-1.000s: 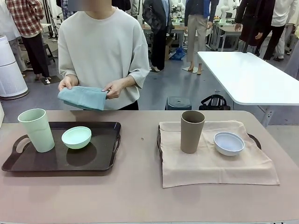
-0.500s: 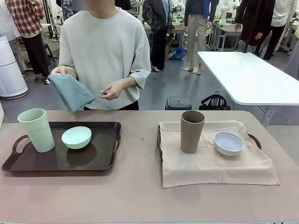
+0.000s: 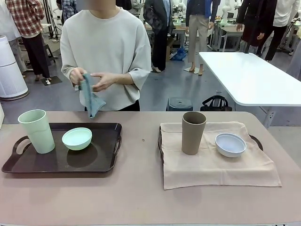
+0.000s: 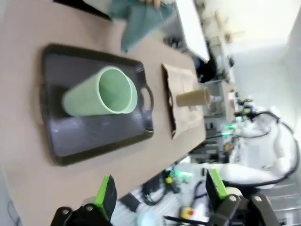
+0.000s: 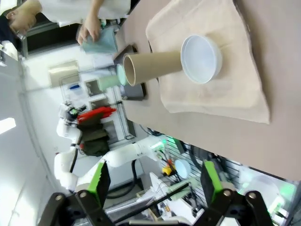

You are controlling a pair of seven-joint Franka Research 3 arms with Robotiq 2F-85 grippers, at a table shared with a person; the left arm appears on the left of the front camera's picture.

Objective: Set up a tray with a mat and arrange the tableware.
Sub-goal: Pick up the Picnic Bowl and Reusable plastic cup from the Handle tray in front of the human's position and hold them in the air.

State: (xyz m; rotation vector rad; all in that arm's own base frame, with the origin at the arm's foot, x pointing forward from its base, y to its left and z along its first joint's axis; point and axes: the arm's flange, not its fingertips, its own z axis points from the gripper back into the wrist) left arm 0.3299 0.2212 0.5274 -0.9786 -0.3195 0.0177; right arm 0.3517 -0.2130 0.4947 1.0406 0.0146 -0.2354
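A dark tray [image 3: 101, 162] on the left carries a pale green cup [image 3: 36, 131] and a mint bowl [image 3: 76, 138] straight on its bare surface. On the right, a beige mat [image 3: 216, 162] covers a second tray [image 3: 257, 140], with a tan cup [image 3: 193, 133] and a whitish bowl [image 3: 230, 144] on it. Across the table, a person holds a teal cloth [image 3: 89, 96] hanging between both hands. My left gripper [image 4: 160, 193] hovers open high above the green cup [image 4: 101, 92] and its tray [image 4: 75, 136]. Well above the tan cup [image 5: 153, 67] and whitish bowl [image 5: 201, 59], my right gripper [image 5: 155, 181] is open.
Bare tabletop [image 3: 141, 188] lies between the two trays and along the near edge. A white table [image 3: 249, 77] stands behind at the right, with a stool [image 3: 179, 103] and a bag [image 3: 216, 103] on the floor. Other people stand farther back.
The person lifted the folded teal cloth to one side, then brought both hands together so it now hangs down. Trays, cups and bowls have not moved.
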